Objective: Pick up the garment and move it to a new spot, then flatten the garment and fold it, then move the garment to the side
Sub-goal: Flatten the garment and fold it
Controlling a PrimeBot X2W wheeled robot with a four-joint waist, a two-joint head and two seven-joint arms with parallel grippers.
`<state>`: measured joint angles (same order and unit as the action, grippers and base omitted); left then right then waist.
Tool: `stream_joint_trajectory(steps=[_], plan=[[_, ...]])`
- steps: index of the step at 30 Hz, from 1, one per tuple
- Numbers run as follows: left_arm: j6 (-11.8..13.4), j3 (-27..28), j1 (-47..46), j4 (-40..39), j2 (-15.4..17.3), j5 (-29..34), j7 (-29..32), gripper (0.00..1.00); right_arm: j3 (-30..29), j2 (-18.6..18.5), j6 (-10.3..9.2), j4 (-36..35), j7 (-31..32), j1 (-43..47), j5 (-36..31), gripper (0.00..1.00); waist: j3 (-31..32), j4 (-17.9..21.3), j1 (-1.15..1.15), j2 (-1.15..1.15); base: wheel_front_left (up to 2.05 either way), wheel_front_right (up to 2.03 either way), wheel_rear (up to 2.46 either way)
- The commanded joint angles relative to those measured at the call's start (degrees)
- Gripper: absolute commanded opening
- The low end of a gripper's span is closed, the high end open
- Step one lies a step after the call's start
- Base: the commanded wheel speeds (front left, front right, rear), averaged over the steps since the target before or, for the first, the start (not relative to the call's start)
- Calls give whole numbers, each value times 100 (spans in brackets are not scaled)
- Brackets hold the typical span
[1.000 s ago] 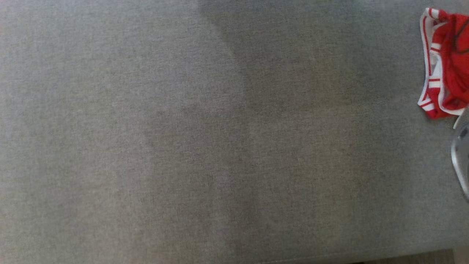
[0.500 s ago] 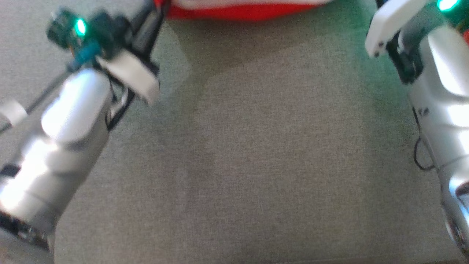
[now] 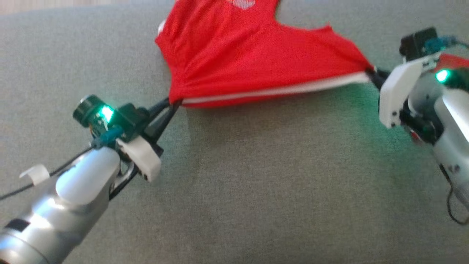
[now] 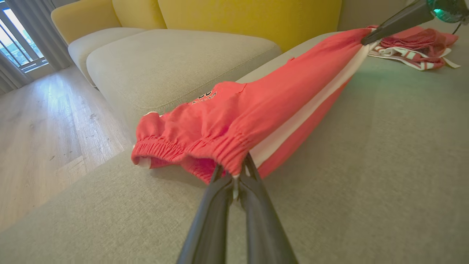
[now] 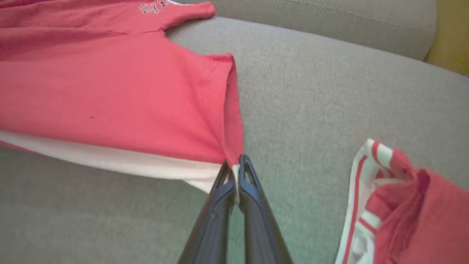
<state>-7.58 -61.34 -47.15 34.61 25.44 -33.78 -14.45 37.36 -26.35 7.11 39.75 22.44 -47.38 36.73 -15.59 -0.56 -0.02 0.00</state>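
the shorts (image 3: pixel 256 62) hang stretched between both grippers across the upper middle of the head view. their far part rests on the grey cushion (image 3: pixel 256 190), and the near edge, with its white stripe (image 3: pixel 278 91), is lifted and taut. the left gripper (image 3: pixel 173 104), centre left, has its fingers pinched together on the corner of the gathered waistband (image 4: pixel 190 150). the right gripper (image 3: pixel 373 71), upper right, has its fingers pinched together on the leg-hem end of the same striped edge. a second garment (image 5: pixel 399 205), red and white, lies bunched at the lower right of the right wrist view, near that gripper but apart from the shorts.

this looks like the carry-and-lay-flat stage. to do it well, hold both pinches firm and pull evenly, so the striped edge stays a straight line and does not sag in the middle. draw both ends together toward the bottom of the head view, so the trailing cloth drags smooth over the cushion rather than bunching under itself. lower the two ends level with each other. the waistband is elastic and puckered at the left pinch, and the bite there looks small, so a sharp tug could slip it free. set the shorts down clear of the second garment so the right fingers do not snag it. let go only once the edge lies on the cushion.
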Motion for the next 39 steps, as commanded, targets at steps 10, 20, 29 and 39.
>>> stream_joint_trajectory(steps=[10, 20, 29, 39], plan=[[231, -80, 888, -873, 611, -141, 174, 0, 313, -1046, 37, -1380, 987, 1362, 985, 0, 907, 186, 2, 0, 0, 0, 0], [677, -322, 2030, -2693, 1061, -592, 767, 0, -31, -1836, 37, -2669, 1894, 2762, 1534, 0, 1413, 215, 2, 0, 0, 0, 0], [1110, -278, 2096, -3791, 1389, -595, 1213, 0, -1089, -1894, 37, -3642, 2271, 3519, 1196, 0, 1413, 66, 2, 0, 0, 0, 0], [1064, 55, 1263, -3418, 1227, -550, 1374, 0, -1737, -1182, 37, -3741, 2280, 2384, 207, 0, 553, -312, 2, 0, 0, 0, 0]])
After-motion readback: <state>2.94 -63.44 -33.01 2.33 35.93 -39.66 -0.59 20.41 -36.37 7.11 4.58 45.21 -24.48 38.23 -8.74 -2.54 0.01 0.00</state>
